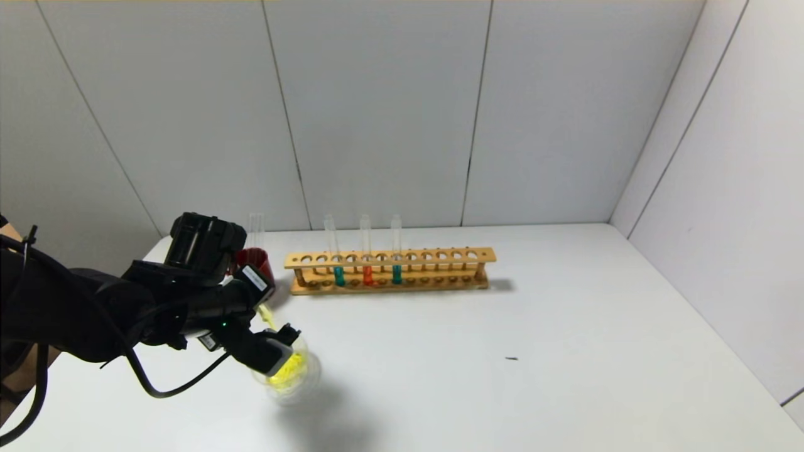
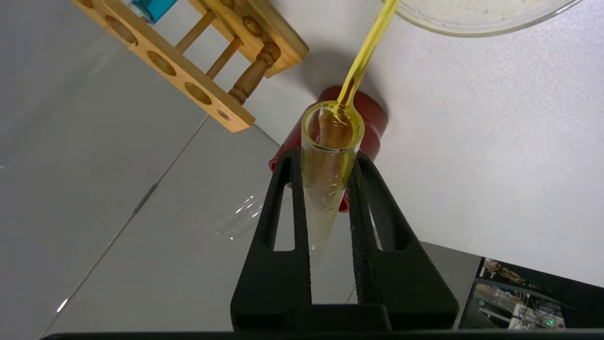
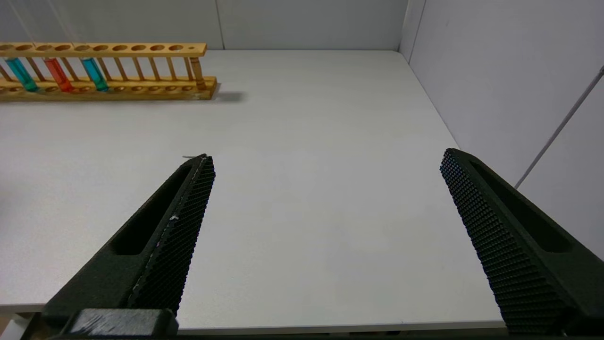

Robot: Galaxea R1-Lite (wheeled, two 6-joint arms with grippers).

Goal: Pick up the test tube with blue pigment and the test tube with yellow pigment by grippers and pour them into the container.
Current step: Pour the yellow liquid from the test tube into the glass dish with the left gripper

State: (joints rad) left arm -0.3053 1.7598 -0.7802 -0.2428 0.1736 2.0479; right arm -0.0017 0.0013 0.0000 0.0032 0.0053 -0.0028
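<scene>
My left gripper (image 1: 276, 345) is shut on the test tube with yellow pigment (image 2: 330, 160) and holds it tilted, mouth down, over the container (image 1: 295, 395), a low clear glass dish at the table's front left. A thin yellow stream (image 2: 368, 47) runs from the tube's mouth to the dish rim (image 2: 472, 28), and yellow liquid (image 1: 290, 369) lies in the dish. Two test tubes with blue pigment (image 1: 339, 275) (image 1: 397, 274) stand in the wooden rack (image 1: 440, 256); they also show in the right wrist view (image 3: 21, 74) (image 3: 94, 74). My right gripper (image 3: 326, 158) is open and empty over the table's near right.
An orange-liquid tube (image 1: 368, 275) stands between the blue ones. A dark red cup (image 1: 254, 260) with an empty clear tube (image 1: 255, 229) stands left of the rack, just behind my left arm. A small dark speck (image 1: 512, 358) lies on the white table. Grey walls close the back and right.
</scene>
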